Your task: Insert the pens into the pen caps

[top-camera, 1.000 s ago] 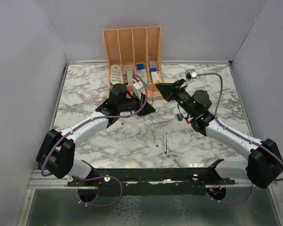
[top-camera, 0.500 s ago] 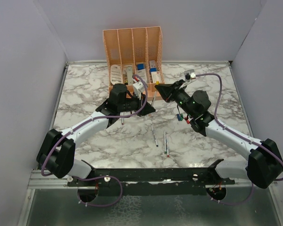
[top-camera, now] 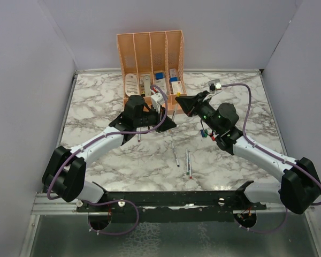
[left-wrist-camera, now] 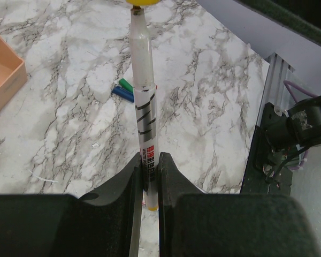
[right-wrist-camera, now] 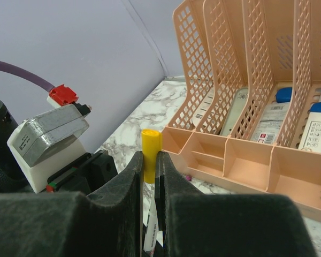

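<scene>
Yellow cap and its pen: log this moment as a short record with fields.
left gripper: shut on pen, near its tail
right gripper: shut on yellow cap
mating: pen tip meets the yellow cap; depth not visible
loose caps: green cap and blue cap, side by side on the table
also there: three spare pens, lying between the arms

We see a grey-veined white marble table (top-camera: 96, 101) boxed in by plain pale lilac walls (top-camera: 27, 80) on three sides (light even, shadows soft). An orange organiser (top-camera: 150, 48) stands against the back wall, and a metal rail (top-camera: 40, 206) runs along the near edge.
</scene>
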Controlling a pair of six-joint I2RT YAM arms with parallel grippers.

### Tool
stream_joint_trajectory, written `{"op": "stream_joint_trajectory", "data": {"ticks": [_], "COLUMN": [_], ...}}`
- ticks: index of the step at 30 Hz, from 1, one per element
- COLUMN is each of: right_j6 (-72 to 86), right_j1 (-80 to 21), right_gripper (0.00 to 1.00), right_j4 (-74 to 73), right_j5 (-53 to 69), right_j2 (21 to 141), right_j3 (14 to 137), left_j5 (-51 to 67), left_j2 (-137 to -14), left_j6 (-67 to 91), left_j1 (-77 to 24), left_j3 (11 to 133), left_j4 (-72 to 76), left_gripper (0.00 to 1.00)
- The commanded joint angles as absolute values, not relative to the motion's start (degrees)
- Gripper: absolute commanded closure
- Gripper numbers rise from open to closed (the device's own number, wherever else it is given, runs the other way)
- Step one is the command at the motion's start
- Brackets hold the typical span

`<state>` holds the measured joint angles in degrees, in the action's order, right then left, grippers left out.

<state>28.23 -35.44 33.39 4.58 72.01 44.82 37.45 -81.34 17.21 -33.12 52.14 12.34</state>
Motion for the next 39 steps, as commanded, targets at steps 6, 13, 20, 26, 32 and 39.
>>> {"op": "stream_joint_trajectory", "data": {"ticks": [6,13,20,26,32,39], "right_j6": [26.79,26.32,27.01,28.01,29.14,29.79], "right_j1": [-35.86,-35.86,-35.86,-35.86,-35.86,-36.12], "right_gripper": [0.99,0.99,0.99,0.99,0.99,0.99], "right_j4": [32.35,31.92,31.99,30.93,29.20,25.07], "right_j5": [3.06,1.86,2.06,3.74,6.37,9.26], "right_j2": [71.60,70.92,71.32,72.30,74.01,77.37], "right_j3": [43.77,43.25,43.12,43.62,44.42,46.40], "left_j5": [36.50,36.56,36.27,35.05,33.74,33.45], "left_j2": [-81.02,-80.81,-80.35,-79.69,-79.76,-80.54], "left_j6": [16.96,16.96,16.78,17.31,17.29,16.73], "left_j1": [-33.22,-33.21,-33.13,-32.89,-32.28,-32.09], "left_j3": [53.18,53.13,52.83,52.82,54.47,57.83], "left_j4": [14.34,14.32,14.32,15.79,17.46,18.33], "left_gripper": [1.00,1.00,1.00,1.00,1.00,1.00]}}
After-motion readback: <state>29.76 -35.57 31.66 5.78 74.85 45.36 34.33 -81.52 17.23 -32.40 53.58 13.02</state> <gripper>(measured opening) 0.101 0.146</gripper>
